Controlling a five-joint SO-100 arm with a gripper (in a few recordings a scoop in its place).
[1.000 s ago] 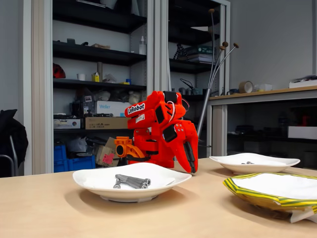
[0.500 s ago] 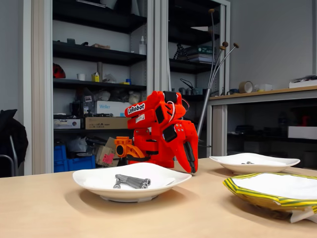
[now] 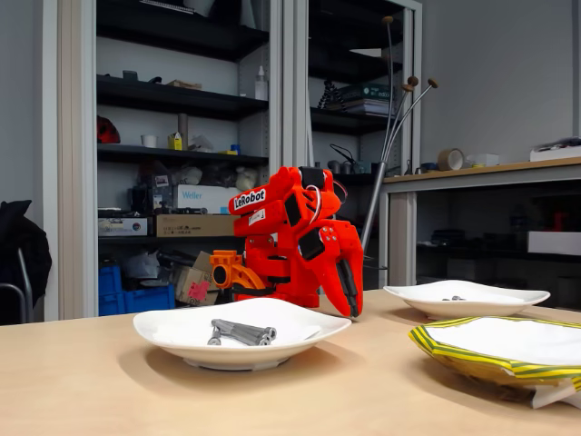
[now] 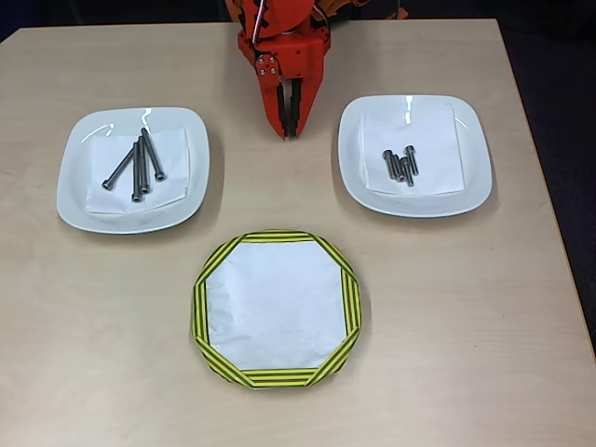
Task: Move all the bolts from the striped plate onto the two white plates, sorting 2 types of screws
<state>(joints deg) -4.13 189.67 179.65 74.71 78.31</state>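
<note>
While the striped plate (image 4: 276,375) lies bare near the table's (image 4: 447,326) front edge, we see long bolts (image 4: 138,166) on the left white plate (image 4: 79,200), short ones (image 4: 400,166) on the right plate (image 4: 461,191), and the gripper (image 4: 290,130) clenched, holding nothing, between them.

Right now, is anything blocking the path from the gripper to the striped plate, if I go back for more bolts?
Nothing visible does. In the overhead view only bare table lies between the gripper and the striped plate. The plate looks empty; the long bolts and short bolts already lie on the white plates.
</note>
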